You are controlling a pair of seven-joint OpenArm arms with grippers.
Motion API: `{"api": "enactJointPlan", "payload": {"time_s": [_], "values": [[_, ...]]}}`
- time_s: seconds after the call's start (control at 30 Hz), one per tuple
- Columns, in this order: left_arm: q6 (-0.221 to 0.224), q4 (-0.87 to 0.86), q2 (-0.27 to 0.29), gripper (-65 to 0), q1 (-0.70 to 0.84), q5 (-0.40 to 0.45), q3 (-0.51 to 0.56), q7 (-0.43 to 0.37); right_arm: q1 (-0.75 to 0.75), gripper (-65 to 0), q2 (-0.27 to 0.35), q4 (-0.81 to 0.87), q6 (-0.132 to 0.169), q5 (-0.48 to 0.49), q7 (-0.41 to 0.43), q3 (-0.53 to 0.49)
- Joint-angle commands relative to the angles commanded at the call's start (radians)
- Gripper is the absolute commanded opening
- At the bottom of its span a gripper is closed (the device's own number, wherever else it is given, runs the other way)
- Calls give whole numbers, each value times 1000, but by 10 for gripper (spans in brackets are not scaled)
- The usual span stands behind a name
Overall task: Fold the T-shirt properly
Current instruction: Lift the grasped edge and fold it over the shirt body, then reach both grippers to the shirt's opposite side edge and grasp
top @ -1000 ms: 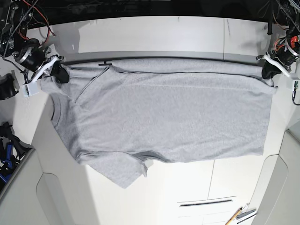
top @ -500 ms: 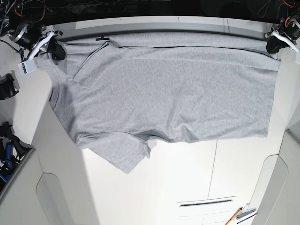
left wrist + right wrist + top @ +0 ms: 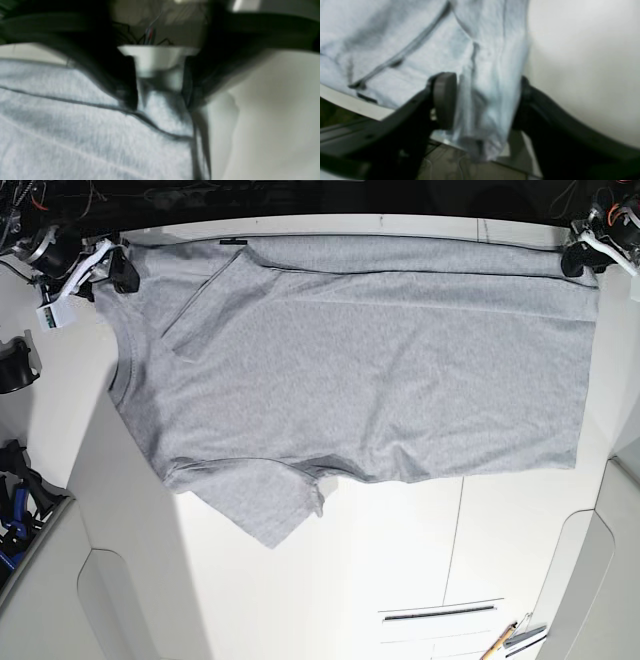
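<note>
We are seeing our left hand (image 3: 162, 100), its 2 dark fingers (image 3: 125, 82) pinching a bunched corner of the grey T-shirt (image 3: 75, 140), which is lying over the pale counter (image 3: 270, 120); everything is looking blurred.
</note>
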Motion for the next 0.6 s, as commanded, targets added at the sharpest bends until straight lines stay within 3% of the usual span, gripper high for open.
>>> {"api": "enactJointPlan", "payload": {"time_s": [0.2, 0.33, 0.43, 0.53, 0.6], "values": [[0, 0, -1, -286, 0, -46, -30, 16, 1, -307, 0, 0, -19, 16, 2, 101], [0, 0, -1, -286, -2, -93, -167, 17, 35, -307, 2, 0, -18, 40, 19, 233], [0, 0, -12, -286, -4, -130, -253, 16, 88, -307, 32, 0, -19, 13, 54, 257], [0, 0, -40, -286, -5, -146, -262, 16, 164, -307, 54, -10, -36, -11, 97, 257], [0, 0, -56, -286, -17, -145, -262, -8, 229, -307, 66, -28, -68, -22, 98, 253]]}}
